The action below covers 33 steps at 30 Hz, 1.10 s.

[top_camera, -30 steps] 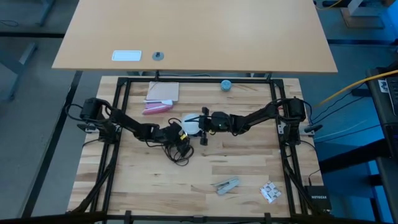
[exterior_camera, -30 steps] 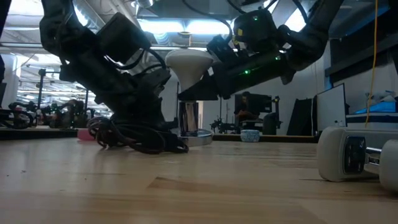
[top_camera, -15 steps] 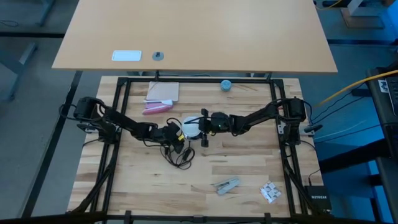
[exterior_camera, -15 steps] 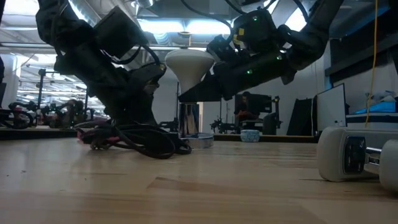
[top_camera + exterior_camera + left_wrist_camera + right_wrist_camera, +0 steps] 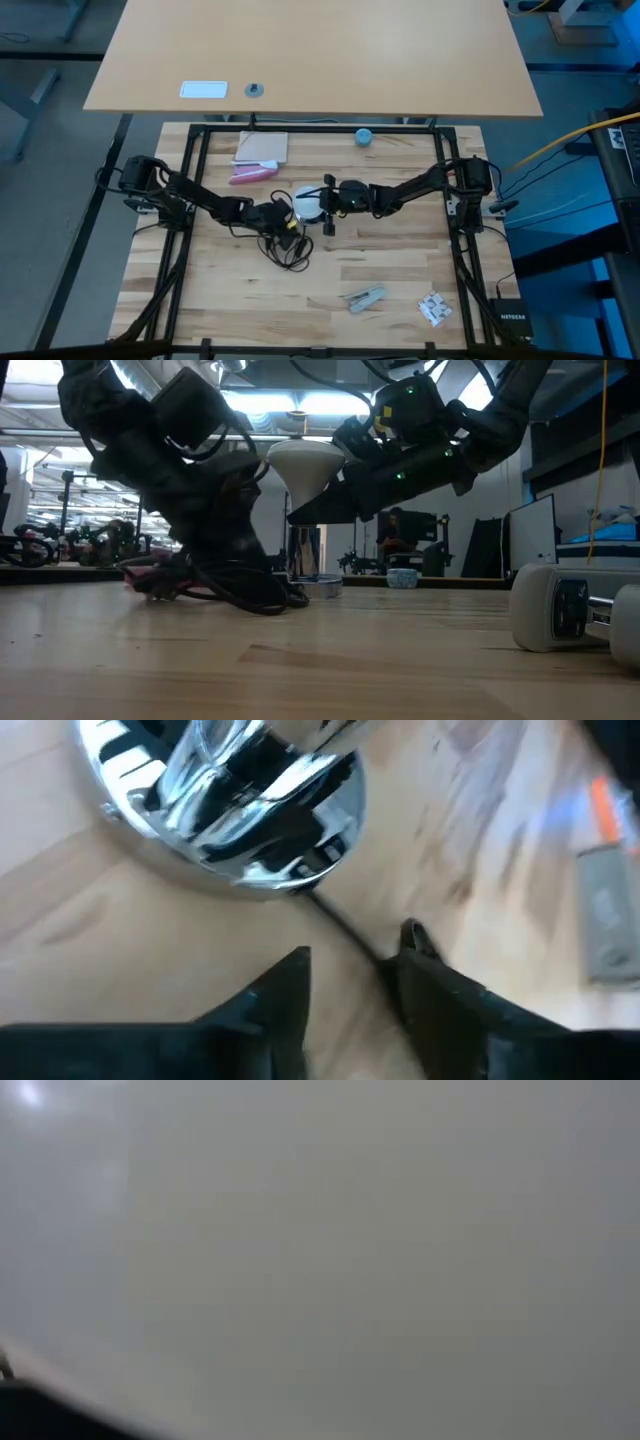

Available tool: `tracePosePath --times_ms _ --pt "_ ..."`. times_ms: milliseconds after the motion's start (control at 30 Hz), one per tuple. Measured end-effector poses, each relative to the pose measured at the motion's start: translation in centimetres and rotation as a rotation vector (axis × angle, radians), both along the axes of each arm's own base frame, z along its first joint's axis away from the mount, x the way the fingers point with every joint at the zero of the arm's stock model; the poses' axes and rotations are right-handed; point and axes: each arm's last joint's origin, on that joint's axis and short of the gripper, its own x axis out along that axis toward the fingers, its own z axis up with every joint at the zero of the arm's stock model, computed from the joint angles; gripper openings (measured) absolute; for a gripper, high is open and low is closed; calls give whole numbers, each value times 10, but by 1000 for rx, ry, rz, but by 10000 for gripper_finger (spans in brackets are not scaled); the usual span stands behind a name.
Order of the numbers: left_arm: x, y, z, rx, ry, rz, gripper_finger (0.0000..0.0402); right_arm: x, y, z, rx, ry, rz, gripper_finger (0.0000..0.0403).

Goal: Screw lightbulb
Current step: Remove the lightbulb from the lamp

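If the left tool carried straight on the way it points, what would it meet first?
Probably the shiny lamp base, which lies just ahead of the left tool; the thin black cord runs between its fingertips.

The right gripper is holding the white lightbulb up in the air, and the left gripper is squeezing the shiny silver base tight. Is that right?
Not quite. The left gripper isn't squeezing the silver base. In the left wrist view its fingers stand slightly apart with only a thin black cord running between them, the base lying just ahead. The rest is right: the low view shows the right gripper holding the lightbulb up.
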Motion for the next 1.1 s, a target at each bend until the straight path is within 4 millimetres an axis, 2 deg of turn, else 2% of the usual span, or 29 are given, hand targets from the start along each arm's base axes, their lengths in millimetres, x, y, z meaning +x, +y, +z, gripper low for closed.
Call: tracePosePath --times_ms 100,233,767,933,1100 --pt "3 0 4 -54 -49 40 163 0 0 0 10 0 -8 159" --pt "4 -2 6 -88 -73 66 170 0 -1 0 22 1 -34 159" --pt "3 -2 2 -41 -42 103 150 -1 -4 0 92 -17 -190 159" --pt "1 -1 0 39 -22 98 144 -1 -6 0 89 -21 -236 159" --pt "-4 0 -5 136 69 54 143 -1 -6 0 101 -24 -247 159"
